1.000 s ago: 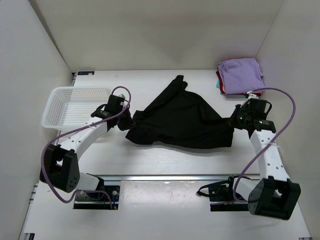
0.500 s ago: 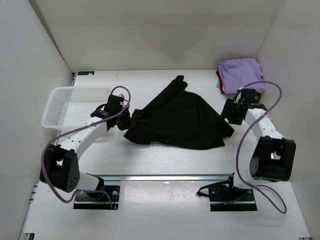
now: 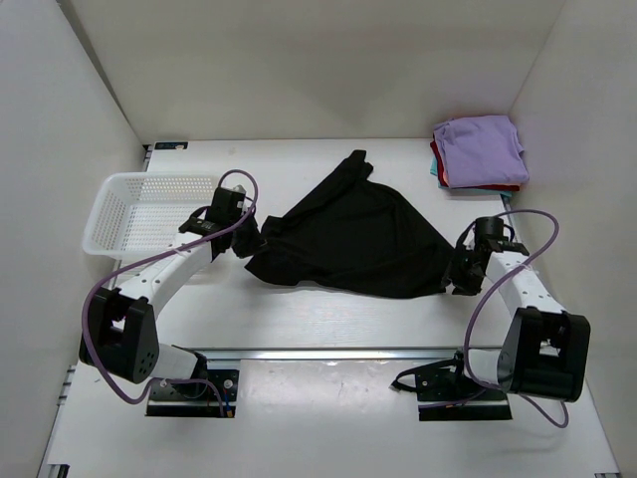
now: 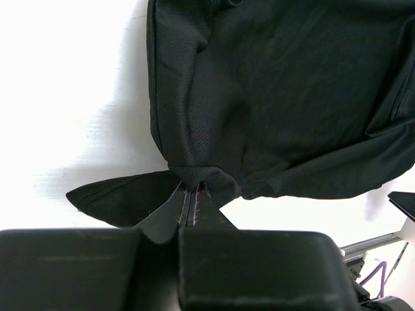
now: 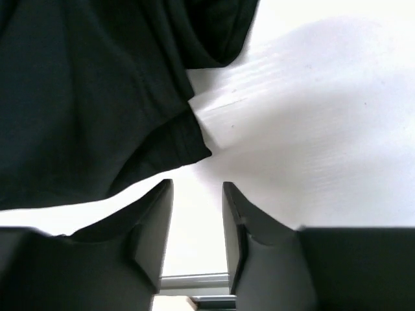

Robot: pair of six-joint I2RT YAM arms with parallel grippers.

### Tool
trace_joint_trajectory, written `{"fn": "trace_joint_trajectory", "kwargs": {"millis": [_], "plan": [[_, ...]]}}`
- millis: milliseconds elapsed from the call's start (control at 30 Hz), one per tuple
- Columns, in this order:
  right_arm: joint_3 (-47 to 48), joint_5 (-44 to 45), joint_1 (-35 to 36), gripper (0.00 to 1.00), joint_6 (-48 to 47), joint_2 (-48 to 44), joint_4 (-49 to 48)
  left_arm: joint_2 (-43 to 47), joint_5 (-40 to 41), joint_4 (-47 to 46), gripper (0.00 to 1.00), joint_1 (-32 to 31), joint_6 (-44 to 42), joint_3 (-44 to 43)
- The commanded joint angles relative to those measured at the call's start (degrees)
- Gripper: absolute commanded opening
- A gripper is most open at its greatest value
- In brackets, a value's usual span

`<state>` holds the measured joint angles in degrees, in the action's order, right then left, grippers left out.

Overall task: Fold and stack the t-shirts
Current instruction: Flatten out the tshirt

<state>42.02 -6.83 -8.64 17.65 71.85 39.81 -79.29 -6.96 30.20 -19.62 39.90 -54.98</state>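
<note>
Far left on surface (image 3: 328, 319): white mesh basket (image 3: 149, 209). Beside it: left end effector (image 4: 192, 191), pinching left edge of black t-shirt (image 3: 348, 234). Centre: shirt lying crumpled, flat on surface. Just right of shirt's corner: right end effector (image 5: 196, 194), partly spread over bare surface. Far right corner: folded t-shirts (image 3: 480, 149), lavender on top.

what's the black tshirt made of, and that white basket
The black t-shirt: soft matte knit, probably a synthetic sports fabric; the left wrist view shows tiny pinholes in the weave, and it drapes in loose folds. The basket: looks like rigid white moulded plastic, with a regular grid of holes in floor and walls.
</note>
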Motion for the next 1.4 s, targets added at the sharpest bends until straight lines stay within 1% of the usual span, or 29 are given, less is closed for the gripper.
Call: {"fn": "trace_joint_trajectory", "kwargs": {"millis": [0, 33, 133, 167, 233, 333, 367, 400, 433, 467, 500, 567, 600, 667, 700, 733, 800, 867, 900, 1000, 1033, 1067, 1100, 1133, 1200, 1267, 1300, 1333, 1367], "plan": [[-1.14, 2.26, 1.61, 0.38, 0.98, 1.79, -3.06, 1.07, -0.77, -1.11, 0.00, -0.33, -0.52, -0.74], [-1.06, 2.17, 1.79, 0.42, 1.24, 1.97, -3.77, 0.89, -0.77, -1.28, 0.00, -0.16, 0.00, -0.74], [-1.85, 2.61, 3.71, 0.46, 2.38, 4.51, -5.35, 1.50, 0.19, -1.10, 0.00, -0.34, -0.26, -0.92], [-1.51, 2.70, 5.03, 0.46, 2.48, 4.35, -5.53, 1.15, -0.24, -0.76, 0.00, 0.01, -0.17, -1.35], [-2.20, 5.23, 6.09, 0.50, 2.48, 6.10, -7.98, 1.33, 0.02, -1.19, 0.00, -0.42, -0.61, -1.27], [-2.12, 6.65, 7.15, 0.50, 2.39, 9.78, -9.40, 1.15, -0.08, -1.11, 0.00, -0.51, -0.35, -0.92], [-1.86, 8.31, 7.15, 0.49, 2.39, 11.54, -9.66, 0.98, -0.59, -1.19, 0.00, -0.51, -0.18, -0.83], [-0.90, 8.67, 8.02, 0.46, 1.95, 12.60, -9.06, 1.06, -0.77, -1.45, 0.00, -0.51, -0.17, -0.57], [-0.10, 9.20, 8.20, 0.29, 1.69, 13.48, -8.62, 1.06, -0.69, -1.02, 0.00, -0.34, -0.09, -0.65], [0.60, 9.29, 8.29, 0.03, 1.43, 13.84, -8.61, 1.15, -0.77, -1.36, 0.00, -0.07, 0.00, -0.65], [0.61, 9.20, 9.86, 0.00, 0.99, 13.49, -8.79, 1.41, -0.95, -1.54, 0.00, -0.07, -0.17, -0.31], [1.39, 8.41, 10.31, 0.00, 0.19, 11.30, -8.44, 1.77, -1.65, -2.25, 0.00, 0.63, -0.43, -0.48], [2.01, 7.89, 9.97, 0.00, 0.02, 9.46, -8.17, 2.03, -0.61, -1.12, 0.00, 0.20, -0.70, -1.26], [6.03, 7.44, 8.91, 0.00, 0.02, 6.82, -5.82, 1.50, 1.42, 1.00, 0.00, 1.50, -0.44, -5.81], [7.54, 5.27, 9.00, 0.00, 0.02, 5.94, -5.54, 1.42, 1.08, 1.53, 0.00, 2.99, 0.00, -7.32], [12.25, 2.99, 6.65, 0.00, 0.02, 3.49, -4.93, 0.89, -0.49, 1.19, 0.00, 5.09, 0.52, -12.81], [16.58, 0.35, 5.75, 0.00, 0.45, 2.07, -4.74, -0.60, -0.86, 0.92, 0.00, 7.04, 1.67, -17.59], [26.22, -0.90, 4.95, 0.00, 0.19, 1.97, -3.79, -3.41, -0.95, 2.23, 0.00, 8.10, 0.97, -30.99], [29.40, -1.86, 4.95, 0.00, 0.28, 3.02, -3.26, -5.94, -0.77, 3.37, 0.00, 9.06, 0.01, -35.15], [46.52, -0.99, 6.18, 0.00, -0.68, 5.30, -0.45, -12.18, -0.42, 7.85, 0.00, 11.95, -2.01, -56.75], [49.01, -0.47, 5.84, 0.00, -0.51, 5.40, -0.35, -13.16, -0.25, 9.60, 0.00, 12.49, -2.11, -59.34], [52.69, -0.20, 5.83, 0.00, -0.34, 5.66, 0.61, -15.09, -0.59, 10.23, 0.00, 12.85, -1.67, -64.67], [54.47, -0.03, 5.74, 0.00, 0.45, 5.66, 0.53, -16.15, -1.12, 11.89, 0.00, 13.81, -1.58, -67.16], [56.57, 0.84, 6.09, 0.00, 0.72, 4.71, 1.14, -16.60, -1.39, 13.30, 0.00, 13.99, -2.10, -71.45], [59.39, 2.25, 6.88, 0.00, 0.54, 3.48, 2.19, -15.47, -0.87, 13.83, 0.00, 13.56, -2.54, -73.24], [59.58, 6.11, 8.19, 0.00, -0.16, 0.84, 2.90, -14.06, 4.30, 17.50, 0.00, 9.27, -5.53, -77.01], [59.32, 8.56, 8.38, 0.00, -0.42, -2.56, 3.51, -12.14, 8.15, 19.62, 0.00, 6.55, -8.75, -78.68], [59.40, 9.72, 8.29, 0.00, -0.25, -3.64, 3.87, -10.99, 10.11, 19.46, 0.00, 5.22, -9.66, -78.61], [59.06, 10.51, 7.60, 0.00, -0.25, -4.52, 3.96, -8.02, 12.47, 19.11, 0.00, 3.64, -10.36, -77.13]]}}
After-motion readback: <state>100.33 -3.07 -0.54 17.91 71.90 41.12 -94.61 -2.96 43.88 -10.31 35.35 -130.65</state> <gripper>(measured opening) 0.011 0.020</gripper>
